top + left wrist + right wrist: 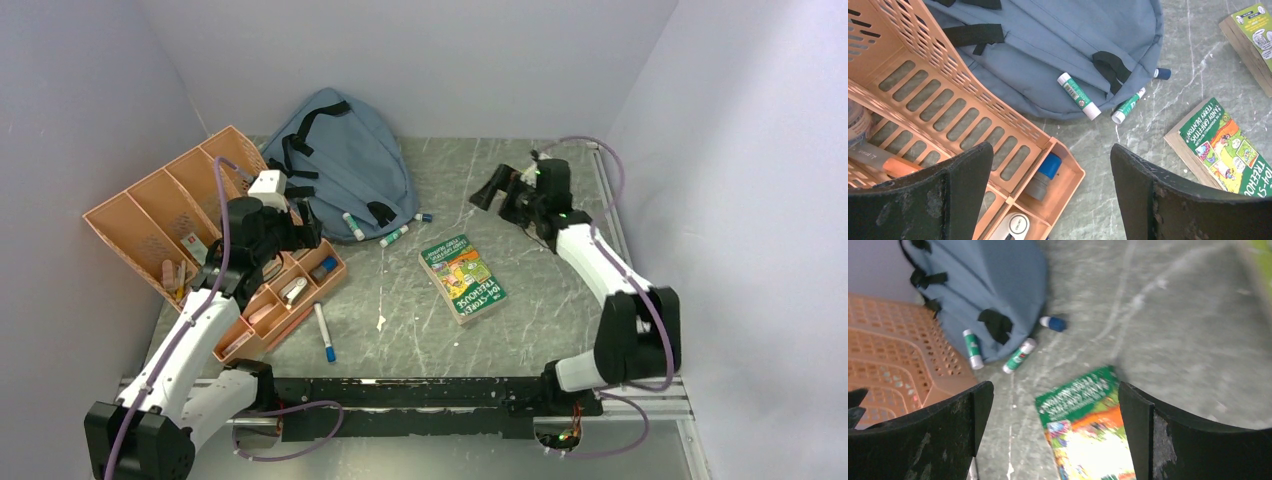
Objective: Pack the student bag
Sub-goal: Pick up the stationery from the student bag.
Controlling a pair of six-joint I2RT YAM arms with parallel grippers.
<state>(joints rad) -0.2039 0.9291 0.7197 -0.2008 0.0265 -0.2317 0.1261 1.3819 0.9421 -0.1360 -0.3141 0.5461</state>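
My left arm (190, 340) rises from its base at the near left corner of the table (560, 340) and reaches along the left edge, with the wrist tipped downward. My left gripper (300, 232) hangs there with its jaws spread wide and nothing between them; its black fingers (963, 190) frame the wrist view. My right arm (600, 270) stretches from the near edge toward the far right corner, bent at the elbow. My right gripper (487, 193) points left, jaws fully apart and empty.

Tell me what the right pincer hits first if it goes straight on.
Probably the book, framed in the open right pincer's gap; depth is unclear, so it might touch bare table first.
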